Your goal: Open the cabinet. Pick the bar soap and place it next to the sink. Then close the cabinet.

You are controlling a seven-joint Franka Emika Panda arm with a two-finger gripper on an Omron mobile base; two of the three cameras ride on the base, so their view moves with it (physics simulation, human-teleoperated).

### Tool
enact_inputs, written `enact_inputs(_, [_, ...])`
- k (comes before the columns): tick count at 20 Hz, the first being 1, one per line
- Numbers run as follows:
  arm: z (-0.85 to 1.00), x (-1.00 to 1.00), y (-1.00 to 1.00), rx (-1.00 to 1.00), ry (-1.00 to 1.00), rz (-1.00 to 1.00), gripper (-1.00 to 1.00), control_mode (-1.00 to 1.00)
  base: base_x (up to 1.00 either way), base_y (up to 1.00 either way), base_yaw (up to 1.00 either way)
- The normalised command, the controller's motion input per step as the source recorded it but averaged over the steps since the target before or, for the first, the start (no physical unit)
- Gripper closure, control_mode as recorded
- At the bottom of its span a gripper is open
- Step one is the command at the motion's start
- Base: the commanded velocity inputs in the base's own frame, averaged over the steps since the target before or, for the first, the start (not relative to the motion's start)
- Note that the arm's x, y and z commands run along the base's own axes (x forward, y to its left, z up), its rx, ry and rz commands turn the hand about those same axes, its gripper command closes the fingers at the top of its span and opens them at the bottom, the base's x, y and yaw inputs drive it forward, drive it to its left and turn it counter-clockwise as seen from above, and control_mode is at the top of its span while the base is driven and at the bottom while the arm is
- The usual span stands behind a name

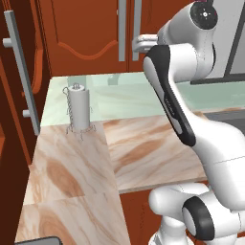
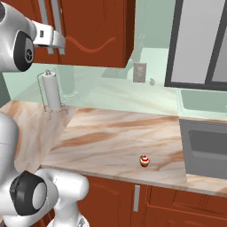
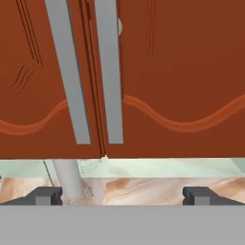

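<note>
Cabinet (image 3: pixel 167 72) doors shut, both vertical bar handles (image 3: pixel 111 72) dead ahead & above wide-open gripper (image 3: pixel 122 195), long axes upright.

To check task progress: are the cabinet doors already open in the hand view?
No, both cabinet doors meet flush, handles side by side.

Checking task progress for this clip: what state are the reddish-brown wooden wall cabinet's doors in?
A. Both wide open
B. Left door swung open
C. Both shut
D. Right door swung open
C: in the hand view the reddish-brown wooden wall cabinet shows both doors flush, their long grey bar handles side by side with only a thin seam between them.
</note>
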Motion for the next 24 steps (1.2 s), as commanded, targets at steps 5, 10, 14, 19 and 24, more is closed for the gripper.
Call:
enact_inputs(5, [0.0,0.0,0.15,0.0,0.0,0.09,-1.0,-1.0,0.0,0.0,0.0])
enact_inputs(10, [0.0,0.11,0.08,0.0,0.0,0.08,-1.0,-1.0,0.0,0.0,0.0])
enact_inputs(14, [0.0,0.26,0.03,0.0,0.0,0.05,-1.0,-1.0,0.0,0.0,0.0])
enact_inputs(19, [0.0,0.41,0.0,0.0,0.0,0.0,-1.0,-1.0,0.0,0.0,0.0])
enact_inputs(24, [0.0,0.13,0.0,0.0,0.0,-0.01,-1.0,-1.0,0.0,0.0,0.0])
